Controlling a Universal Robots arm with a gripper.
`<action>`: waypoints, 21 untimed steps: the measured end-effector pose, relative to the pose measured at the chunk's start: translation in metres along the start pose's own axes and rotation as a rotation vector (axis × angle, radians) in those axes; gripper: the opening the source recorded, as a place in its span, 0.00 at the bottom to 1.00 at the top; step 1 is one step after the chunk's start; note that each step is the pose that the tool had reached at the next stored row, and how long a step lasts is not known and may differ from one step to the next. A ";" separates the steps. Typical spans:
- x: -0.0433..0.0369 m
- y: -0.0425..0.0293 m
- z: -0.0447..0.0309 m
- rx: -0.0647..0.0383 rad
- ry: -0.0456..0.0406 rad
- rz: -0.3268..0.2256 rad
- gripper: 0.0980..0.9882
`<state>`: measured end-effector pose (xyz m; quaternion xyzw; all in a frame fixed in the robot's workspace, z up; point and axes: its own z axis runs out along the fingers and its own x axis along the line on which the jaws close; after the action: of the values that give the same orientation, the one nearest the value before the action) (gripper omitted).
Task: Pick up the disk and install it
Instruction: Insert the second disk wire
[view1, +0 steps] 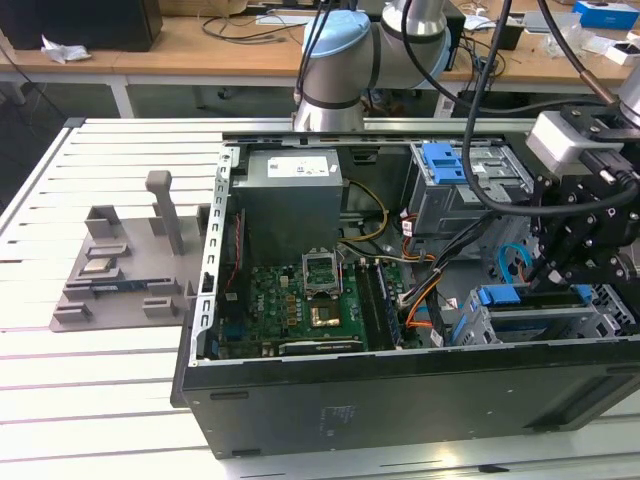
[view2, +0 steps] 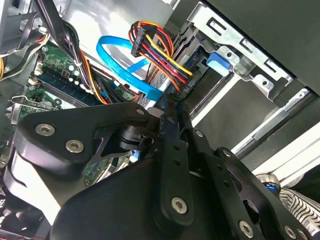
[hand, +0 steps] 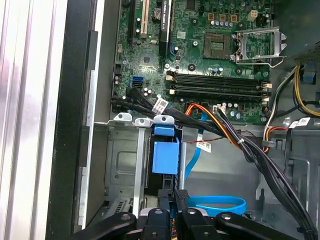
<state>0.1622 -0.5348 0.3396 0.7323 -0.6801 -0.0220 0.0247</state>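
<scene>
A white slatted table (view1: 100, 400) carried an open black computer case (view1: 350, 410) lying on its side. The grey robot arm (view1: 340, 60) rose from the far edge of the table behind the case. On the exterior view's left, apart from the case, sat a grey moulded fixture (view1: 130, 270). Inside the case, a grey power supply (view1: 290, 195) filled the far left part, with the green motherboard (view1: 290, 310) (hand: 210, 50) just near of it.

A grey metal drive cage (view1: 500, 330) (hand: 122, 165) stood in the near right corner of the case, and a second bay topped by a blue bracket (view1: 445, 160) stood farther back. The gripper (view1: 545, 275) (hand: 173, 195) (view2: 167, 107) hung over the near cage. It was clenched, its fingers (hand: 181, 200) drawn close together, their tips just beside the disk's end.

The disk (view1: 530, 296) (hand: 165, 157) sat edge-on in a slot of the near cage, showing as a dark strip between blue end clips. A blue flat cable (hand: 220, 204) (view2: 120, 65) looped beside the cage, and a bundle of red, yellow and black wires (view2: 160, 50) ran near it.
</scene>
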 end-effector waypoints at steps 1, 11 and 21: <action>-0.0001 -0.0001 0.0002 0.000 -0.0004 0.000 0.07; -0.0058 0.0018 -0.0335 0.000 0.0009 0.000 0.13; -0.0116 0.0033 -0.0626 0.000 0.0020 0.000 0.01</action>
<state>0.1622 -0.5230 0.4022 0.7323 -0.6802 -0.0214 0.0254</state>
